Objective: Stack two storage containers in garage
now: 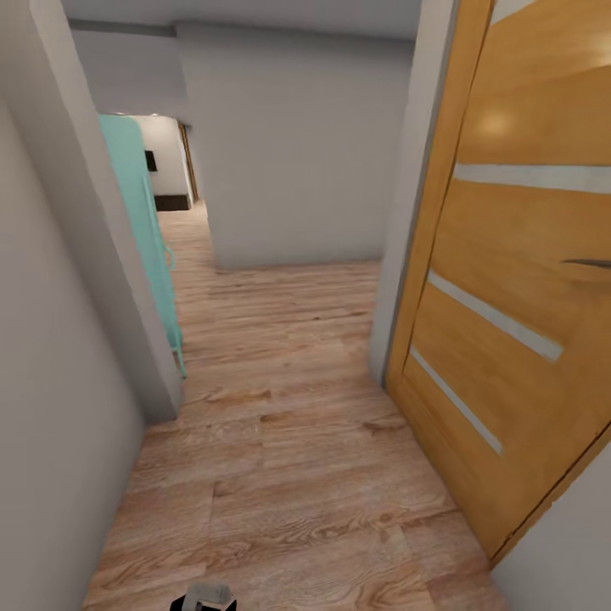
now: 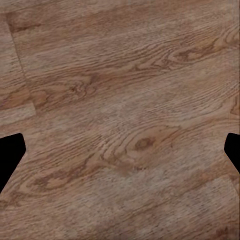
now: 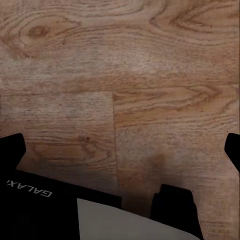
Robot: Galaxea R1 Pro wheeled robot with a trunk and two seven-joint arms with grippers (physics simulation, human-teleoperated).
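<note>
From the head camera, the robot faces a narrow hallway with a light wood-plank floor. A pale grey wall closes in on the robot's left, and a honey-coloured wooden door with pale inset strips stands shut on its right. A mint-green piece of furniture stands further along on the left. Beyond it the passage bends around a grey partition wall towards a brighter room. A small grey-and-black part of the robot sits at the lower edge. My judgement is that the robot is in transit, which would explain the arms being tucked low rather than reaching out.

In the left wrist view, the left claw points straight down at brown planks. Its two dark fingertips sit at opposite edges of the frame, spread wide apart, with nothing between them but floor.

In the right wrist view, the right claw likewise aims at the planks, its fingertips well apart and empty. Close under it is a black robot body panel carrying white lettering, with a pale grey surface beside it, suggesting the arm is folded against the trunk for travel.

Neither storage container appears here, so where they are cannot be told. With both claws empty, I judge carrying is yet to begin or a return trip is under way.
</note>
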